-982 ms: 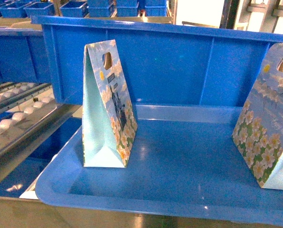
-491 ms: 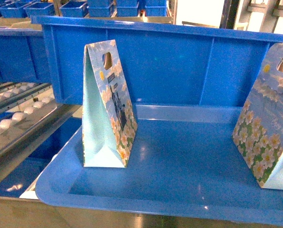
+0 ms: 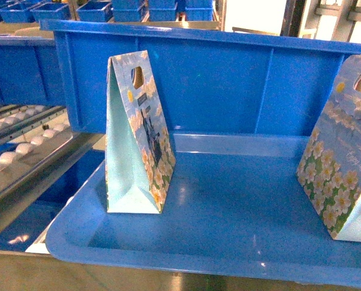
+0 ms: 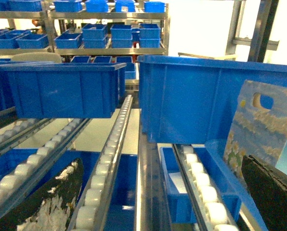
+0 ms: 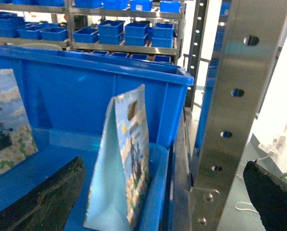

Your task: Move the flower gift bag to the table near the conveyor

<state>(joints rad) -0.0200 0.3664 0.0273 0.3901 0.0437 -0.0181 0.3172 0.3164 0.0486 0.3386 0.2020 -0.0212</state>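
In the head view, a flower gift bag (image 3: 139,136) is standing upright at about nine o'clock in a glossy blue tray (image 3: 229,242), its pale side facing the camera and its daisy face angling away to the right; a second gift bag (image 3: 344,157) is standing at three o'clock, cut by the frame edge and well apart from the first; a tall blue bin (image 3: 241,85) is rising behind the tray at twelve o'clock; the conveyor (image 3: 23,148) with its white rollers is sloping along the left edge at nine o'clock; neither gripper is showing here. In the left wrist view, the left gripper (image 4: 158,202) is sitting with its two dark fingers wide apart at seven and four o'clock, nothing between them; roller tracks are running up the middle toward twelve o'clock; a blue crate (image 4: 61,89) is resting on the rollers at ten o'clock; one flower gift bag is peeking in at three o'clock just beside the right finger (image 4: 271,192). In the right wrist view, the right gripper (image 5: 158,197) is likewise spread, dark fingers at seven and four o'clock, holding nothing; a gift bag is standing upright at six o'clock near the tray's corner; the other bag is showing at nine o'clock; a steel post (image 5: 230,110) is rising at two o'clock; shelves of blue bins (image 5: 110,31) are filling eleven o'clock.
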